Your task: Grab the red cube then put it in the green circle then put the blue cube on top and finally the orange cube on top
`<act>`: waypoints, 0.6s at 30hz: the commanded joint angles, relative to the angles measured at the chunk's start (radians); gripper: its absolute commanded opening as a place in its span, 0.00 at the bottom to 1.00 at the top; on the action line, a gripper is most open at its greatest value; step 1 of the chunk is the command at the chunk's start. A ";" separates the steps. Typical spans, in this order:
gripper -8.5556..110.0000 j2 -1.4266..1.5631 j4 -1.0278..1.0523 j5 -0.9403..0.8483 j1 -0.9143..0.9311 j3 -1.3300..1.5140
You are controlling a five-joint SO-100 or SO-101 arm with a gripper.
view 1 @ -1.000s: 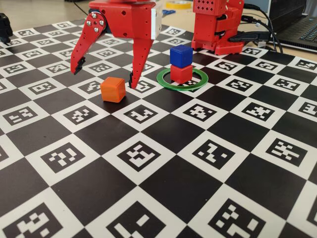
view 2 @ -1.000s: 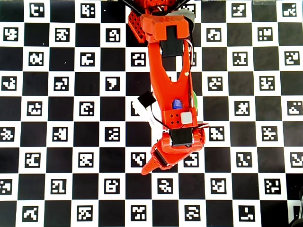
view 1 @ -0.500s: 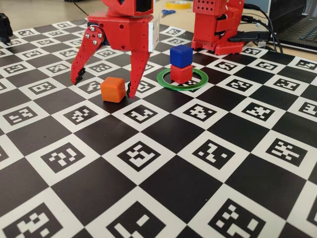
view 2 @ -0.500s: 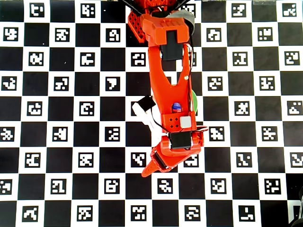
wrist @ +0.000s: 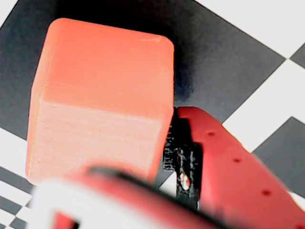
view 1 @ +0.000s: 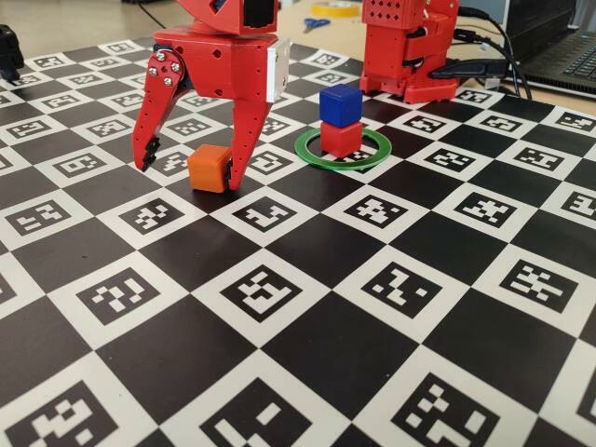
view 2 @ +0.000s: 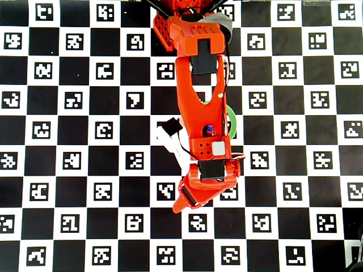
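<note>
In the fixed view the red cube [view 1: 341, 139] stands inside the green circle [view 1: 308, 150], and the blue cube [view 1: 340, 104] sits on top of it. Left of that stack, the orange cube [view 1: 209, 168] rests on the checkered mat. My gripper [view 1: 188, 174] is open and low around the orange cube, whose right side is against the right finger [view 1: 238, 154]; the left finger stands well apart. The wrist view is filled by the orange cube [wrist: 100, 95] with one finger [wrist: 224, 157] beside it. From overhead my arm [view 2: 198, 96] hides the orange cube; slivers of the blue cube [view 2: 210, 129] and green circle [view 2: 232, 122] show.
My red base [view 1: 410, 47] stands behind the stack. A laptop [view 1: 559, 51] and cables lie at the back right, and a black object [view 1: 7, 47] sits at the far left edge. The marker-printed mat [view 1: 372, 307] extends toward the camera.
My gripper has come down and shifted slightly left in the fixed view, so the orange cube now sits between the open fingers against the right one. The stack has not moved.
</note>
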 commanded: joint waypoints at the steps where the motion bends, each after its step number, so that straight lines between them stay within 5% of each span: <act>1: 0.37 0.046 -0.008 -0.005 0.009 -0.003; 18: 0.32 0.055 0.012 -0.006 0.011 0.031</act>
